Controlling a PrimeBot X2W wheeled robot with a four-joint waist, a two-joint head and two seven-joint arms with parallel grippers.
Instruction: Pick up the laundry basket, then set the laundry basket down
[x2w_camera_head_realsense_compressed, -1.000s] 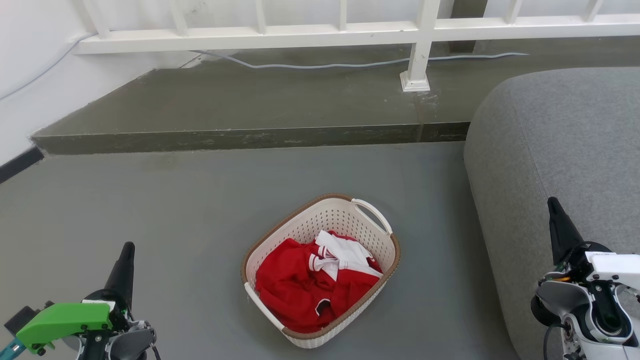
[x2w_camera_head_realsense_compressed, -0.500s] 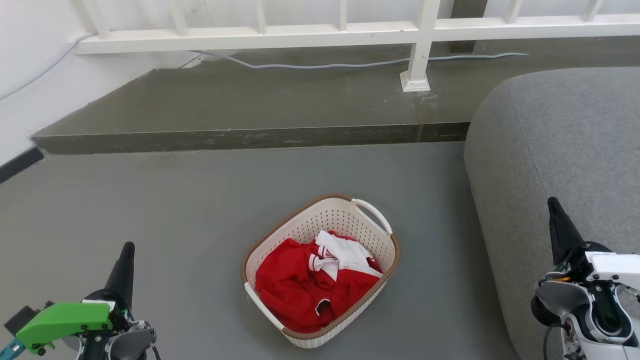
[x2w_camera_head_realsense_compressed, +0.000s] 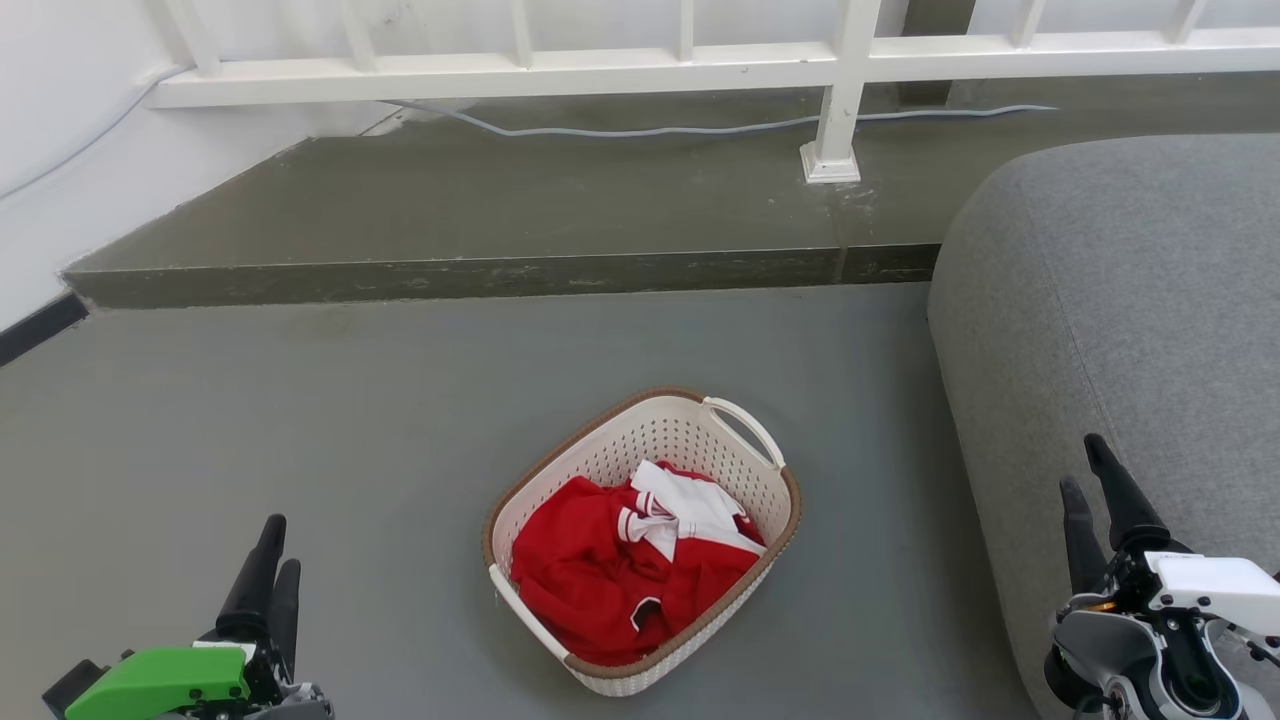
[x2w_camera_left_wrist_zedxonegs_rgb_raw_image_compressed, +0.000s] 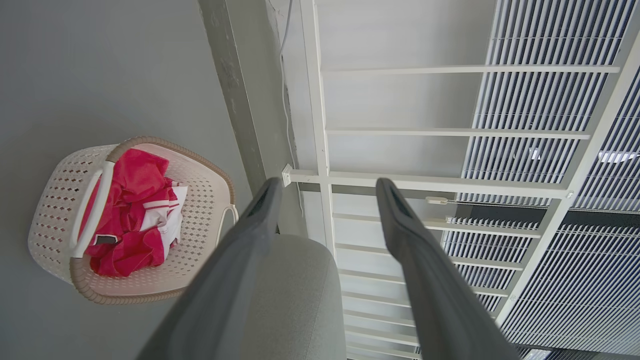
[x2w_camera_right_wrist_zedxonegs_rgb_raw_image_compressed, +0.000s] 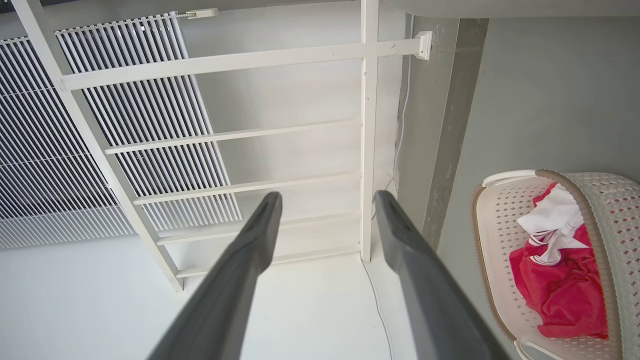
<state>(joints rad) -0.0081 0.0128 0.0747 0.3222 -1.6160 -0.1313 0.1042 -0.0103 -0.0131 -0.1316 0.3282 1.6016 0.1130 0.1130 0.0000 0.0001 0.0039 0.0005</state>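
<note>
The grey floor (x2w_camera_head_realsense_compressed: 350, 400) carries the laundry basket (x2w_camera_head_realsense_compressed: 650, 435), which stands upright on it, turned at an angle. To the right of the basket, near but not touching, is a large grey sofa (x2w_camera_head_realsense_compressed: 1120, 300) with a rounded edge. Beyond the basket a darker raised step (x2w_camera_head_realsense_compressed: 500, 210) runs across, and on it, still farther from the basket, stands a white railing (x2w_camera_head_realsense_compressed: 600, 70). A thin pale cable (x2w_camera_head_realsense_compressed: 650, 130) lies along the step under the railing.

Inside the basket lies a crumpled red garment (x2w_camera_head_realsense_compressed: 590, 570) with a white piece (x2w_camera_head_realsense_compressed: 700, 515) on top of it. One white loop handle (x2w_camera_head_realsense_compressed: 745, 430) is on the basket's far short side, the other (x2w_camera_head_realsense_compressed: 525, 612) on the near one.

The left gripper (x2w_camera_head_realsense_compressed: 280, 545) hangs to the left of the basket, well apart from it. Its jaws are released, with nothing between them. The right gripper (x2w_camera_head_realsense_compressed: 1081, 462) is to the right of the basket, in front of the sofa and also well apart from the basket. Its two fingers are spread and hold nothing.
</note>
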